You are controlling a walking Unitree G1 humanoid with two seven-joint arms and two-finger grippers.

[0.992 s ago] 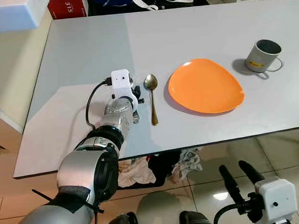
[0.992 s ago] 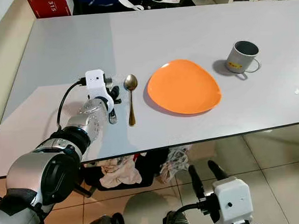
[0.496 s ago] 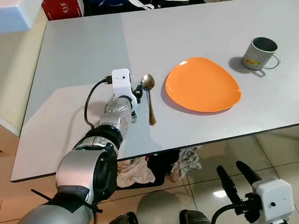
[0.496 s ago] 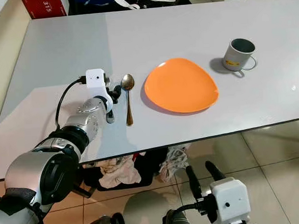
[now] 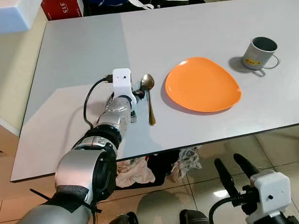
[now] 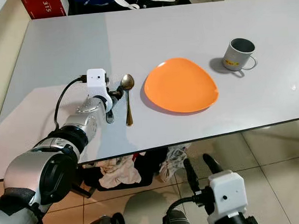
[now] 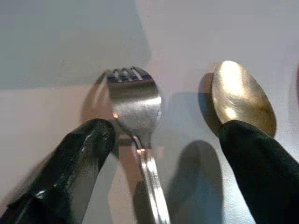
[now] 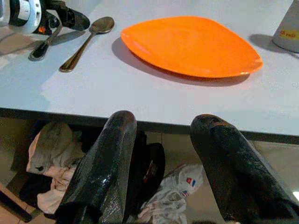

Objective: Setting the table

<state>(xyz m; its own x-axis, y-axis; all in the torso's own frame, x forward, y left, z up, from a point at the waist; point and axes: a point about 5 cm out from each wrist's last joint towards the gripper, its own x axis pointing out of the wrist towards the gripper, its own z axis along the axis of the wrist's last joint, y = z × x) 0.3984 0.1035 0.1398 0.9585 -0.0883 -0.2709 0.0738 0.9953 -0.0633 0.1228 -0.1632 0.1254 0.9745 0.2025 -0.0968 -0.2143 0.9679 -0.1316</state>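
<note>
An orange plate (image 5: 202,84) lies on the grey table (image 5: 83,45), with a grey mug (image 5: 258,53) to its far right. A gold spoon (image 5: 149,95) lies just left of the plate. A silver fork (image 7: 135,102) lies left of the spoon, its handle end (image 5: 134,115) pointing toward the near edge. My left gripper (image 5: 137,92) rests low over the fork's head, open, one finger on each side of it and one fingertip (image 7: 247,144) by the spoon's bowl. My right gripper (image 5: 229,162) hangs open below the table's front edge, holding nothing.
A red box (image 5: 62,7) and dark bags sit beyond the table's far edge. A white block (image 5: 8,13) is at the far left. Crumpled clothes (image 5: 137,171) lie on something black under the table.
The view has shifted slightly since a second ago. My left gripper stays around the fork's head. My right gripper has drifted a little to the left below the table.
</note>
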